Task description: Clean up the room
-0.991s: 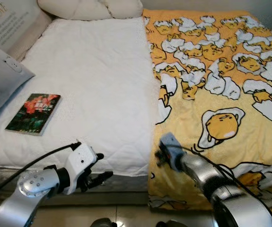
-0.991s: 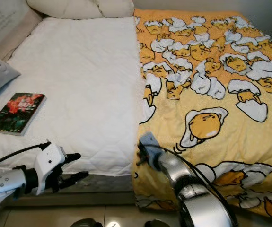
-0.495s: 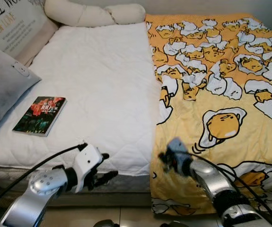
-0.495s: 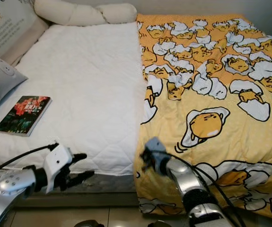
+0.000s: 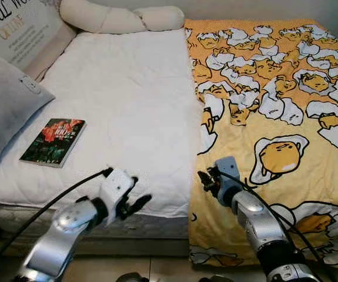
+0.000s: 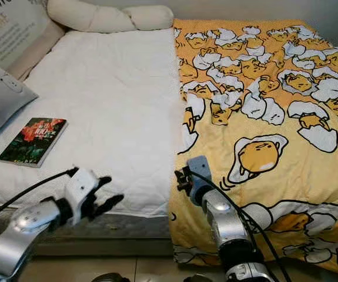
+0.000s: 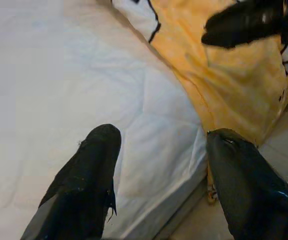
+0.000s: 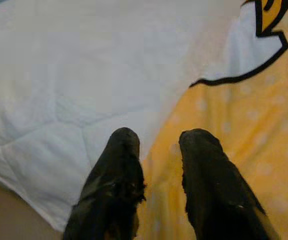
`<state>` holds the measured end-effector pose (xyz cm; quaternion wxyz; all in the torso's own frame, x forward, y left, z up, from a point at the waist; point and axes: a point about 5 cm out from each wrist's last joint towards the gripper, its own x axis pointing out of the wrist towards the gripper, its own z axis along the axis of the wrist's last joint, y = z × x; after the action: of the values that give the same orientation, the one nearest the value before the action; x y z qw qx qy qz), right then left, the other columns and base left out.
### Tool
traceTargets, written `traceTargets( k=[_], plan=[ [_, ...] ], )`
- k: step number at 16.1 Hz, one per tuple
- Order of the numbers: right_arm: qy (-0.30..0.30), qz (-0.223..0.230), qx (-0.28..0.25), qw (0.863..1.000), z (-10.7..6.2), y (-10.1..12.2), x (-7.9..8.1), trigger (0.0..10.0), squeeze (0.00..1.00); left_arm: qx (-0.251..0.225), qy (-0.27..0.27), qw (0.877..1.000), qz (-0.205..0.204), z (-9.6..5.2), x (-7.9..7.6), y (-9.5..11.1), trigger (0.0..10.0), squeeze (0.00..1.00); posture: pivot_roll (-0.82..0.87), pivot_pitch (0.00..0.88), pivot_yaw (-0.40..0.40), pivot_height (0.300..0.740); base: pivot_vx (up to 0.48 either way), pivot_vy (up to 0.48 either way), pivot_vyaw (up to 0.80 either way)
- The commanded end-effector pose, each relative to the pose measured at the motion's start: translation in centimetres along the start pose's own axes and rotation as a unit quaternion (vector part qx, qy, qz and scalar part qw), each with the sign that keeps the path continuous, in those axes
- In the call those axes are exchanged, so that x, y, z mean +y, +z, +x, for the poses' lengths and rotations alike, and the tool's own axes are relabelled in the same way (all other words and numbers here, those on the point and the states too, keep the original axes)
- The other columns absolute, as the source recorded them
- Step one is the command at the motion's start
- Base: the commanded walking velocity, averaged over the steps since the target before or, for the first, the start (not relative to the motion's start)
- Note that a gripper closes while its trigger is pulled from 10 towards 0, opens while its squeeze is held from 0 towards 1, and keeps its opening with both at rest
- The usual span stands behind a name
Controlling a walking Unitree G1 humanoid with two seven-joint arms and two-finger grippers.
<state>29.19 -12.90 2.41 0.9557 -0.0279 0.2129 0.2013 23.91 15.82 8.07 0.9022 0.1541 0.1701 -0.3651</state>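
Low in the frame, the right pincer (image 5: pixel 206 178) hovers above the yellow egg-print blanket's (image 5: pixel 274 106) left edge, fingers slightly apart. The left pincer (image 5: pixel 138 204), fingers spread, hovers at the white mattress's (image 5: pixel 127 100) near edge. A book (image 5: pixel 53 141) lies at left beside a grey pillow (image 5: pixel 4 108).

The gray pillow (image 5: pixel 7 106) and the lettered cushion (image 5: pixel 22 26) are cut off at the frame edge — the lettering is only partly readable. The book (image 5: pixel 53 141) cover text is too small to read.
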Motion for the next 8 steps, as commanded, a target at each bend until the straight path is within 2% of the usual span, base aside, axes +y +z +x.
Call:
traceTargets(
  k=[1, 5, 8],
  plan=[
    [-0.010, -0.006, 0.008, 1.000, 0.5, 0.5, -0.3, 10.0, 1.00, 0.001, 0.004, 1.000, 0.011, -0.1, 0.3, 0.3, 10.0, 0.00, 0.05, 0.000, 0.043, 0.740, 0.000, 0.000, 0.00],
    [-0.013, -0.007, 0.010, 1.000, 1.5, 1.9, 0.1, 10.0, 1.00, 0.011, 0.009, 1.000, 0.016, -1.0, 0.5, 0.2, 10.0, 0.00, 0.08, 0.000, 0.034, 0.740, 0.000, 0.000, 0.00],
    [-0.014, -0.026, 0.038, 0.999, 2.4, 2.0, 0.4, 10.0, 1.00, 0.020, 0.003, 1.000, 0.023, -1.7, 0.6, 0.1, 10.0, 0.00, 0.09, 0.000, 0.034, 0.740, 0.000, 0.000, 0.00]
  ],
)
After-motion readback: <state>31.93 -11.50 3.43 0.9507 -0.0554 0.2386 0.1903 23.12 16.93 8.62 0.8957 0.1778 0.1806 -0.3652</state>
